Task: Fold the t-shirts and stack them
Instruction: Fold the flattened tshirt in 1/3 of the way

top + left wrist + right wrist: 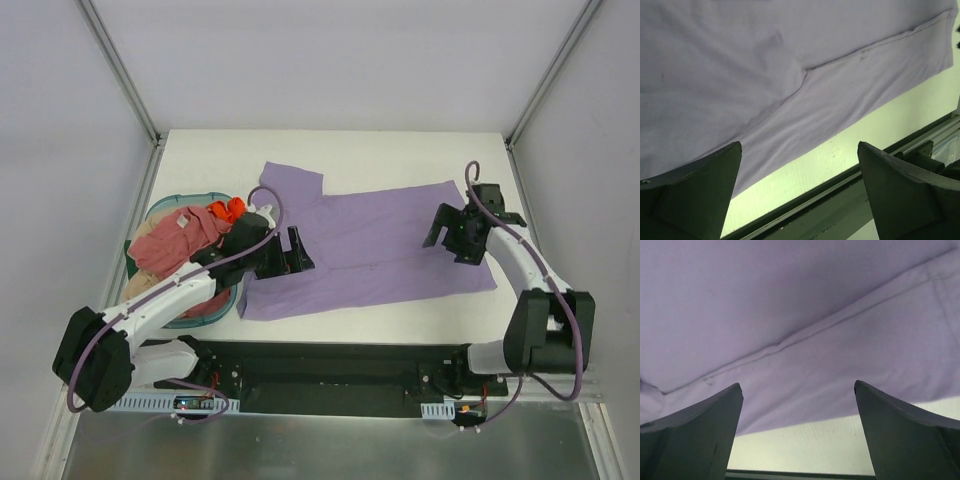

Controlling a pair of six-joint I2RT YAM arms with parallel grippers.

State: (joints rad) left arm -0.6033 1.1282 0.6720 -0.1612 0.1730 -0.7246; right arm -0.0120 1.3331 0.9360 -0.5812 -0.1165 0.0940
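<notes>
The lavender-purple t-shirt [370,240] lies spread flat on the white table, folded over on itself. It fills the upper part of the left wrist view [765,70] and of the right wrist view [800,315]. My left gripper [290,255] is open and empty above the shirt's left part near its front edge. My right gripper [455,235] is open and empty above the shirt's right edge. The dusty pink-red t-shirt [200,225] and the tan-beige t-shirt [150,245] lie crumpled in the teal basket [215,308].
An orange cloth piece [230,208] sits at the basket's far side. The table's front edge and a black rail [330,360] run just beyond the shirt's near hem. Grey enclosure walls and posts surround the table.
</notes>
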